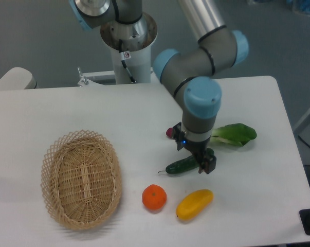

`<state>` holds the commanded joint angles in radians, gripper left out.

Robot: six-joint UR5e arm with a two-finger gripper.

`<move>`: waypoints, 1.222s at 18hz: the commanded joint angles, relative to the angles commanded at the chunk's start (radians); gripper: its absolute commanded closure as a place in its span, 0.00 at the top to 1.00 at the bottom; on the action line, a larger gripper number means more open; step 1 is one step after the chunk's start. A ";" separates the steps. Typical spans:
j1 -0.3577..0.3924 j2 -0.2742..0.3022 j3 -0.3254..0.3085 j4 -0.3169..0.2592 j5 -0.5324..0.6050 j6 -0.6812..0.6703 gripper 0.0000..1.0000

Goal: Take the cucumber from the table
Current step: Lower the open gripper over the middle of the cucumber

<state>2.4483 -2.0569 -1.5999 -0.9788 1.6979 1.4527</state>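
Observation:
The dark green cucumber point(179, 166) lies on the white table point(144, 108), slanting up to the right, its thin stem pointing left. My gripper point(195, 156) hangs straight over the cucumber's right half, fingers open, still well above it. The right end of the cucumber shows past the gripper. The fingers do not touch it.
A woven basket point(81, 177) sits at the left. An orange point(154, 197) and a yellow mango point(194, 204) lie in front of the cucumber. A green bok choy point(236, 134) lies to the right. A red-purple sweet potato point(170, 133) peeks out behind the arm.

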 joint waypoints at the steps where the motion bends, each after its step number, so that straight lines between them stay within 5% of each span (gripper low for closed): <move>1: -0.005 -0.014 -0.006 0.015 0.014 -0.002 1.00; 7: -0.005 -0.009 -0.100 0.120 0.011 -0.002 1.00; 22: 0.000 -0.048 -0.129 0.155 0.011 -0.012 1.00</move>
<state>2.4482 -2.1046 -1.7288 -0.8237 1.7089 1.4404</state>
